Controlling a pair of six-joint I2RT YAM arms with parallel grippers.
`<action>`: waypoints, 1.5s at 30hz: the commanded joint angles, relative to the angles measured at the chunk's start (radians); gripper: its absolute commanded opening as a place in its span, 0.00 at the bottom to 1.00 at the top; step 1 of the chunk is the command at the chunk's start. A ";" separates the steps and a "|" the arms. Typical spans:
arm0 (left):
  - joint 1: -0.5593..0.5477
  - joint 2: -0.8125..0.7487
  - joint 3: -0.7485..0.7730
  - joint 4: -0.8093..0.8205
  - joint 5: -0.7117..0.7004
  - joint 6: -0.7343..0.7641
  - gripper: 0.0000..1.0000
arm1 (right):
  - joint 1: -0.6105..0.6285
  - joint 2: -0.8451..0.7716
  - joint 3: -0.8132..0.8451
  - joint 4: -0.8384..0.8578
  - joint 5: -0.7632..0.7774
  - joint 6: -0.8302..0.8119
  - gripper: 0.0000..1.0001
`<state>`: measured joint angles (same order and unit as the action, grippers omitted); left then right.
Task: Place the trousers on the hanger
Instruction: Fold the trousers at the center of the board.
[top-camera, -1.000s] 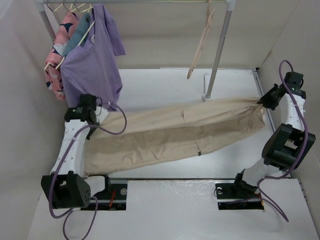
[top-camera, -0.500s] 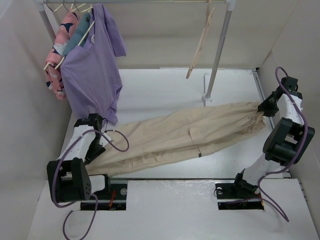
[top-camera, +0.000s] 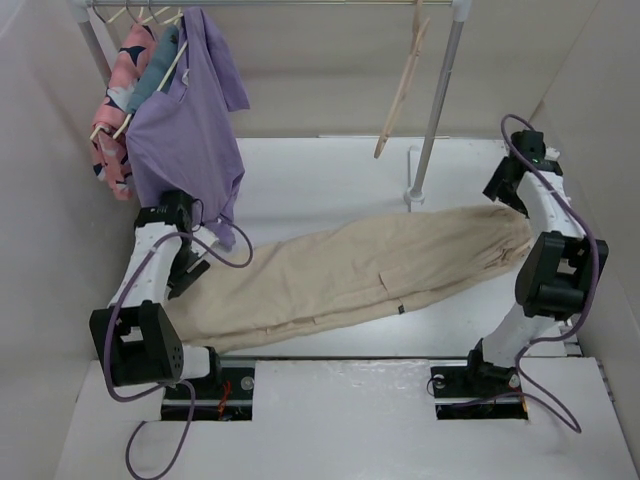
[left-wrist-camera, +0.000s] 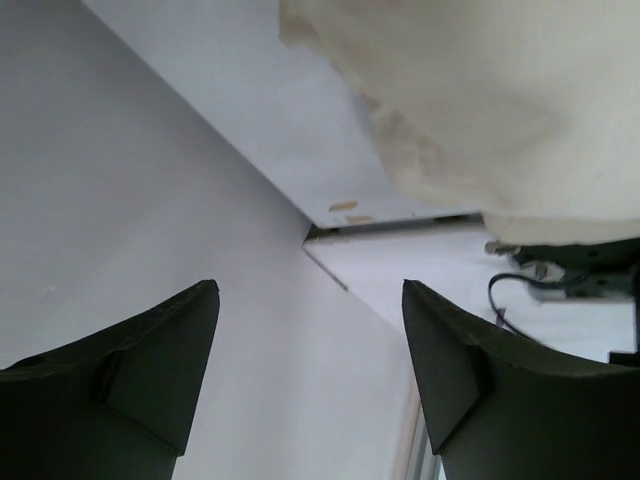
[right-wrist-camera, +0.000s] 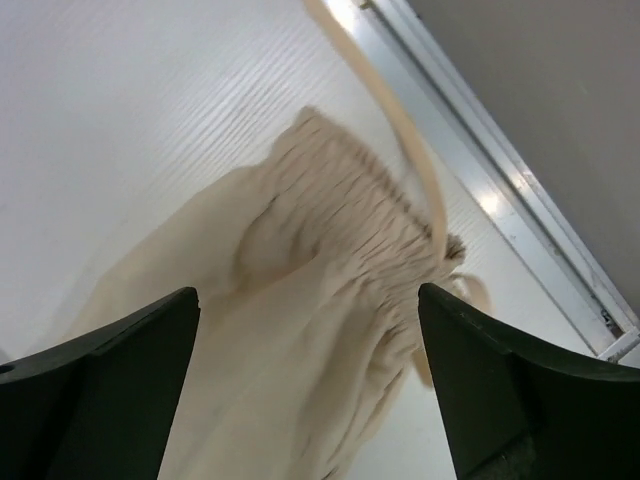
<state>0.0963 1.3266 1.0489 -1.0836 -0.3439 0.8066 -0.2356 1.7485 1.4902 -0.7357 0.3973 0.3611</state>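
The beige trousers (top-camera: 360, 270) lie flat across the table, waistband to the right, leg ends to the left. The pale hanger (top-camera: 405, 85) hangs from the rail at the back, apart from them. My left gripper (top-camera: 188, 272) is open beside the leg ends; its wrist view shows empty fingers (left-wrist-camera: 308, 290) facing the side wall, with trouser cloth (left-wrist-camera: 480, 100) at the upper right. My right gripper (top-camera: 503, 183) is open above the waistband; in its wrist view the fingers (right-wrist-camera: 308, 292) straddle the gathered waistband (right-wrist-camera: 340, 230) without touching it, and a drawstring (right-wrist-camera: 400, 130) trails off.
A purple shirt (top-camera: 185, 130) and a pink patterned garment (top-camera: 115, 100) hang on wooden hangers at the rail's left end, close above my left arm. The rack's pole (top-camera: 435, 110) stands just behind the trousers. Walls close in on both sides.
Both grippers opened and let go of the trousers, which dropped flat onto the table. The right gripper stayed over the waistband; the left one dipped, then rose.
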 joint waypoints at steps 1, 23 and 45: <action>-0.024 0.046 0.002 -0.038 0.115 -0.044 0.69 | 0.068 -0.124 -0.008 -0.025 0.127 0.058 0.94; -0.024 0.344 -0.050 0.590 -0.017 -0.156 0.64 | 0.035 0.033 -0.303 0.275 -0.534 0.159 0.42; -0.004 0.022 -0.254 0.244 0.175 -0.092 0.68 | -0.174 -0.359 -0.539 0.220 -0.474 0.185 0.54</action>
<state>0.0872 1.3693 0.8234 -0.8345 -0.1680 0.6910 -0.4137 1.3853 0.9794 -0.5564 -0.0826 0.5213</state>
